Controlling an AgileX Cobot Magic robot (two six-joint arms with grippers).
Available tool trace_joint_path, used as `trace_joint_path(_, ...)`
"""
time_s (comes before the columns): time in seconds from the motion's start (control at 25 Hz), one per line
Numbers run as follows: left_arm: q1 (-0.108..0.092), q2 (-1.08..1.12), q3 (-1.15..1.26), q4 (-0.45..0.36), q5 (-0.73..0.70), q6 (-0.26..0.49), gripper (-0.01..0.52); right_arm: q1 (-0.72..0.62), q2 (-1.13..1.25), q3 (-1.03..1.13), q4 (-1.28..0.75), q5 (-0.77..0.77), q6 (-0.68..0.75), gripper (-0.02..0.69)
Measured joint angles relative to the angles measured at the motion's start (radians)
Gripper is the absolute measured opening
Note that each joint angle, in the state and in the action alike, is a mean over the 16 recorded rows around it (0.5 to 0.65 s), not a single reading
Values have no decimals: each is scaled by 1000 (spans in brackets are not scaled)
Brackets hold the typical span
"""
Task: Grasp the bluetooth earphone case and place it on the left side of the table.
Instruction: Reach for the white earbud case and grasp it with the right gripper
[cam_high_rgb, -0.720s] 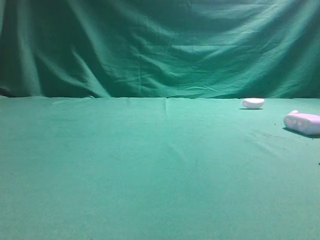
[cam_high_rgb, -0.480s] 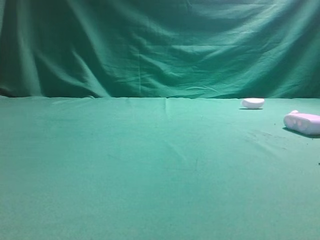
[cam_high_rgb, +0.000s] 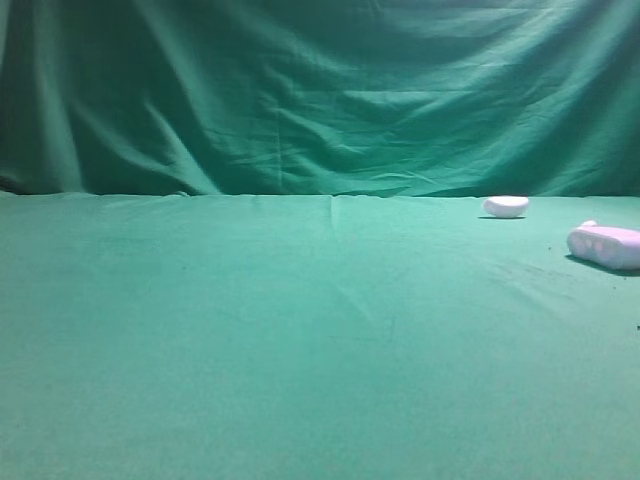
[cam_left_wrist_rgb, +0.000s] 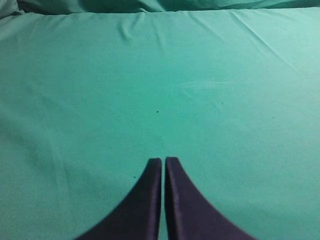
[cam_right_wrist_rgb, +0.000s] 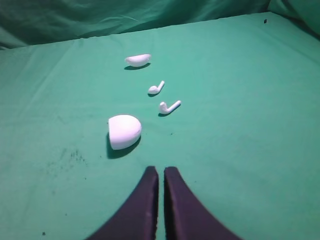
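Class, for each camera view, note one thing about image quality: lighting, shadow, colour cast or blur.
Exterior high: soft and dim, the backdrop dark in its folds, the bluetooth earphone case tinted lilac and cut by the frame edge. Left wrist: even light, the left gripper dark, blurred at its base. Right wrist: the case casts a distinct shadow at its lower left.

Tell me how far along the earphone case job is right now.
Nothing looks done yet: the bluetooth earphone case lies on the right side of the table. Nothing is in hand: the right gripper is shut and empty just short of it, and the left gripper is shut over bare cloth. Grasping, carrying left and placing all remain.
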Motion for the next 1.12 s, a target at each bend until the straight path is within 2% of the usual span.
trace_joint_path(0.36,0,0,0,0,0,0,0,0,2,-8,-74,-307,39,0)
trace_joint_path(0.52,0,0,0,0,0,0,0,0,34,-60,-30,-363,60,0)
trace_joint_path(0.72,0,0,0,0,0,0,0,0,150,-176,46,-288,75,0)
trace_joint_path(1.12,0,0,0,0,0,0,0,11,602,-470,117,54,42,0)
